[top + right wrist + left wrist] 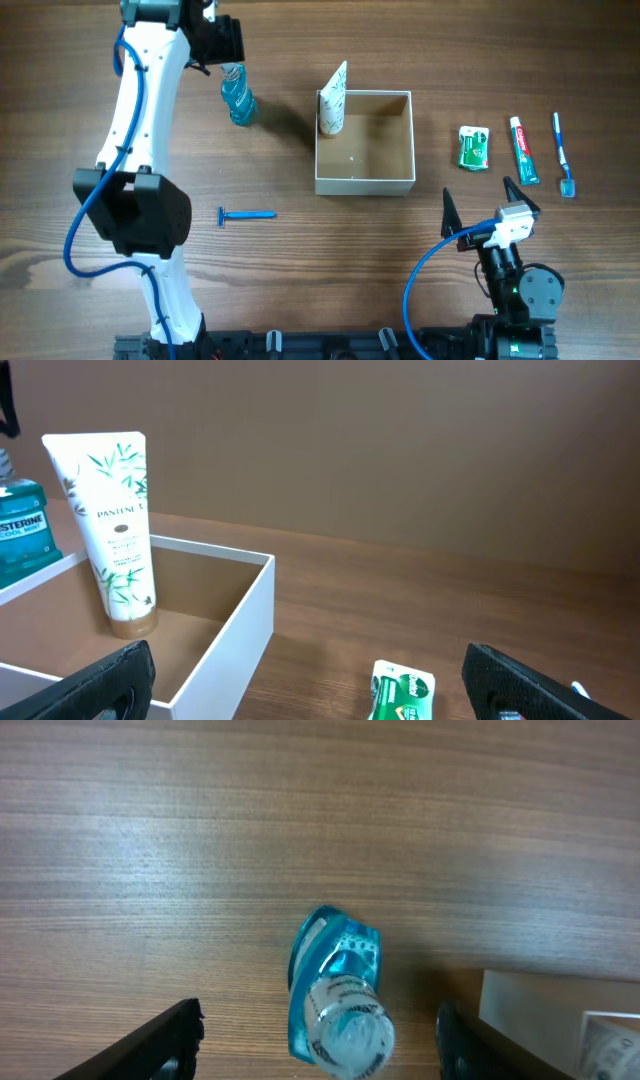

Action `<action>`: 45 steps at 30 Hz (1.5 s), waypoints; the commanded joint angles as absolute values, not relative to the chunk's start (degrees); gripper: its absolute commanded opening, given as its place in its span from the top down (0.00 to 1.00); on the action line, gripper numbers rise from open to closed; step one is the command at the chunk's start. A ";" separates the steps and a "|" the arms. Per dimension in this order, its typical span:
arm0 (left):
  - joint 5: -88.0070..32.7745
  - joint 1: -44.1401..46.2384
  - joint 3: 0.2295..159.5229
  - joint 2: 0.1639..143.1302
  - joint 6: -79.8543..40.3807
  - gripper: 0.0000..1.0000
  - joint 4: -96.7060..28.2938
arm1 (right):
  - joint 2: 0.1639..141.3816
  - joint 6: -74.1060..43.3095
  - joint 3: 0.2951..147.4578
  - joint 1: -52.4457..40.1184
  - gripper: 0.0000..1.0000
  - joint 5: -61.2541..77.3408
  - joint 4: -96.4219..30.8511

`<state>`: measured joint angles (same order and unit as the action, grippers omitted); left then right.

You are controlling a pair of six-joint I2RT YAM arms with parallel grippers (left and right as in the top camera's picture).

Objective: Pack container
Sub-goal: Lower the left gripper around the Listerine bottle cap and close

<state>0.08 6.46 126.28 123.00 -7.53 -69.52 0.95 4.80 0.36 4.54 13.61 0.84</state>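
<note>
The container (365, 185) is a square white box with a tan inside at the table's middle; it also shows in the right wrist view (245, 622). A white Pantene tube (333, 100) stands upright in its far left corner, also seen in the right wrist view (115, 530). A blue mouthwash bottle (238, 96) stands left of the container. My left gripper (318, 1045) is open directly above the bottle (335, 992), fingers either side of its cap, not touching. My right gripper (482, 202) is open and empty, right of the container's near corner.
A blue razor (246, 215) lies on the table near the left arm. A green floss packet (474, 147), a toothpaste tube (524, 150) and a blue toothbrush (563, 155) lie in a row right of the container. The floss packet also shows in the right wrist view (403, 691).
</note>
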 commanded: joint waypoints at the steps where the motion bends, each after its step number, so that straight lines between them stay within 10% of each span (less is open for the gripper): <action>1: -1.06 6.52 126.21 125.71 -6.15 0.25 -69.97 | 0.64 4.36 0.30 4.62 0.00 12.91 1.04; 45: -3.62 7.01 126.21 130.19 3.31 0.36 -70.26 | 0.64 4.36 0.30 4.62 0.00 12.91 1.04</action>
<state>-2.52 6.70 126.26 129.73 1.61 -70.08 0.95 4.80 0.36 4.54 13.61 0.84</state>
